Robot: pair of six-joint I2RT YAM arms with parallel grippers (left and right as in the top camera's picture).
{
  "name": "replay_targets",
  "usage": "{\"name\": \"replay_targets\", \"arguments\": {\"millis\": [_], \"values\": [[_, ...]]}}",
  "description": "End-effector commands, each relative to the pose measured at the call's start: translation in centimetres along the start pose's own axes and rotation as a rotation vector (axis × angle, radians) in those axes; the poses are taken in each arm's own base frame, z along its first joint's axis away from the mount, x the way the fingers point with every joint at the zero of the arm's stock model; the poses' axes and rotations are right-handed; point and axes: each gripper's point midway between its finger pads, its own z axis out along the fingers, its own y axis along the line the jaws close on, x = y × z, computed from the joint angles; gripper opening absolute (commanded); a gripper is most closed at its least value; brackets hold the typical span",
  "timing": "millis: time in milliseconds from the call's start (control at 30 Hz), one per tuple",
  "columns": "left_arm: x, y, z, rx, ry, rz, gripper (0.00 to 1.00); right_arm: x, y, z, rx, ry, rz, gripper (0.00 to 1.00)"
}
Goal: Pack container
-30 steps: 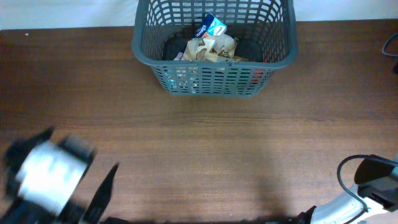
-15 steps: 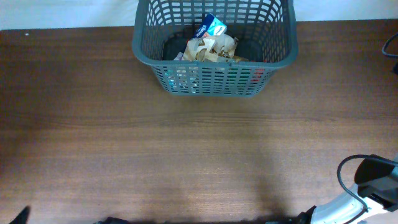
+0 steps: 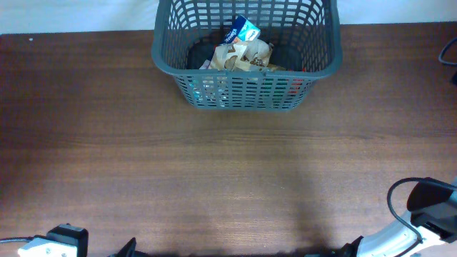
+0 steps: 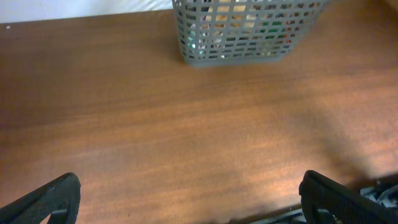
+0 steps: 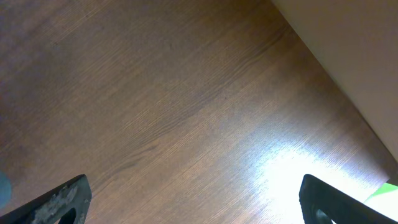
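The left arm (image 3: 50, 243) had a white housing capped by a black block. The right arm (image 3: 389, 241) was a white link with a black block and a looped black cable (image 3: 390, 196). The left pincer (image 4: 189, 183) and right pincer (image 5: 193, 186) bore matte black fingers (image 5: 59, 200), one of them scuffed pale.

The big dark grey plastic basket (image 3: 243, 91) with the holes in its sides sits at 12 o'clock in the overhead view, and its far end is cut off by the top edge. It stands upright on its flat bottom with the open top facing up. A thick rim runs around the top. Its long side faces 6 o'clock.

Inside it, a small blue and white packet (image 3: 245, 30) leans at the top of a pile of crumpled tan wrappers (image 3: 243, 56). Bits of red and green show through the holes in the near side.

In the left wrist view the basket (image 4: 239, 37) is at 12 o'clock, and only its near wall shows.
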Motion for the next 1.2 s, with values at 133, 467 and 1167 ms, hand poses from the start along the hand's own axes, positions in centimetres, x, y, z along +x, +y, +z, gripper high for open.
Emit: {"name": "replay_targets", "arguments": {"millis": [133,467,1167], "values": [[-1.3,-0.4,4.1,0.014,-0.007,0.159,0.99,0.1,0.1,0.3,-0.005,0.01,0.01,0.99],[-1.5,-1.7,14.9,0.083,-0.043,0.162,0.99,0.1,0.1,0.3,-0.005,0.01,0.01,0.99],[1.6,3.7,20.3,-0.096,-0.501,0.098,0.99,0.1,0.1,0.3,-0.005,0.01,0.01,0.99]]}}
